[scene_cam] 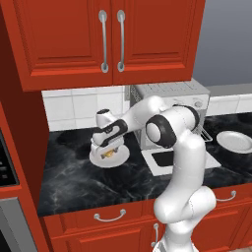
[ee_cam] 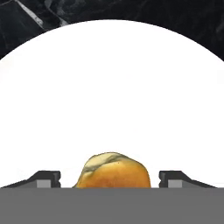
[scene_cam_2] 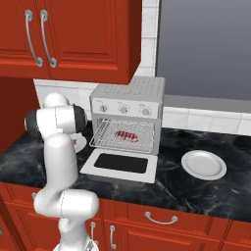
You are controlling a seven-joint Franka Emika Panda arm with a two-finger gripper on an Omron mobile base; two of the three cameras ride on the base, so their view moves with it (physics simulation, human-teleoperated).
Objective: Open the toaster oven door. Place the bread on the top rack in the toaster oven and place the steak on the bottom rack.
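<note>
Two dark fingertips (ee_cam: 48,178) of the tool (ee_cam: 111,179) stand either side of the bread (ee_cam: 114,170) with gaps on both sides, so the jaws are spread and not gripping yet. The bread sits on a white plate (ee_cam: 113,87), on the dark marble worktop (scene_cam: 74,182) left of the toaster oven (scene_cam_2: 128,115).

Risks, as judgement: the roll is lumpy and rounded, so if the jaws pinch high on it, it may squirt out or roll across the plate. A low pinch may drag on the plate and shove it over the worktop. The bread looks slightly off the midline between the tips, so one finger may touch first and push it sideways.

The steak (scene_cam_2: 127,135) already lies on a rack (scene_cam_2: 125,137) inside the oven; which rack I cannot tell. If that is the top one, the bread has no right place.

View differences: the hand view gives the finger gaps, which the left base view hides behind the wrist. The left base view shows the tool (scene_cam: 108,153) low over the plate (scene_cam: 120,157). The right base view shows the toaster oven door (scene_cam_2: 120,165) lying open flat, the steak inside, and a second plate (scene_cam_2: 203,164) bare on the right.
</note>
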